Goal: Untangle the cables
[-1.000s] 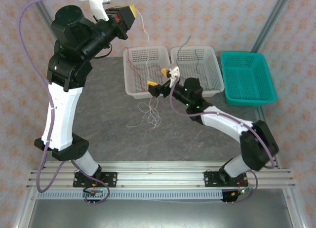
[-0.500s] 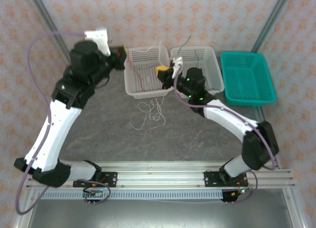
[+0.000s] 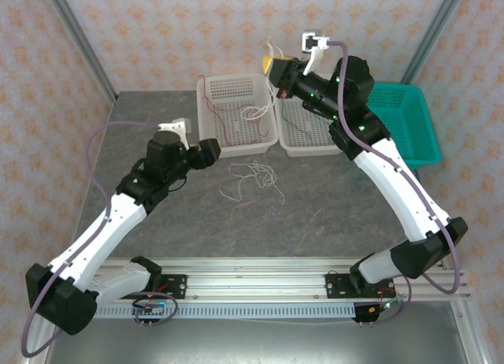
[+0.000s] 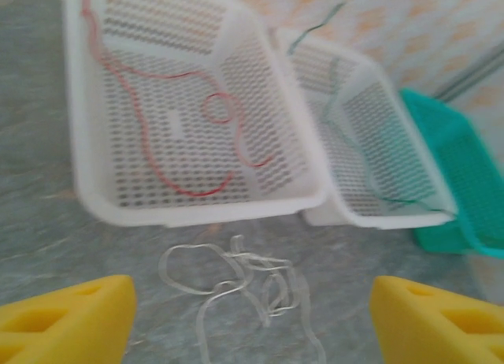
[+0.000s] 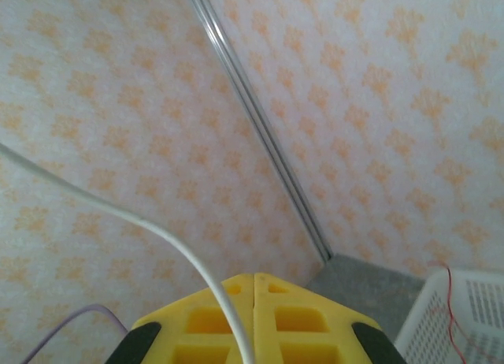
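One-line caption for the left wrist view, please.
Open left pincer faces tangled whitish wires on the table; red wire in one white basket, green wire in the second basket.

The left arm (image 3: 118, 218) and right arm (image 3: 394, 183) pair glossy white link shells with bulky black joint housings. A thin lilac cable (image 3: 89, 147) runs alongside each. Small green lights (image 3: 314, 83) glow on the right arm's black wrist. The left tool (image 4: 252, 293) carries blocky yellow fingers (image 4: 67, 321) with moulded recesses.
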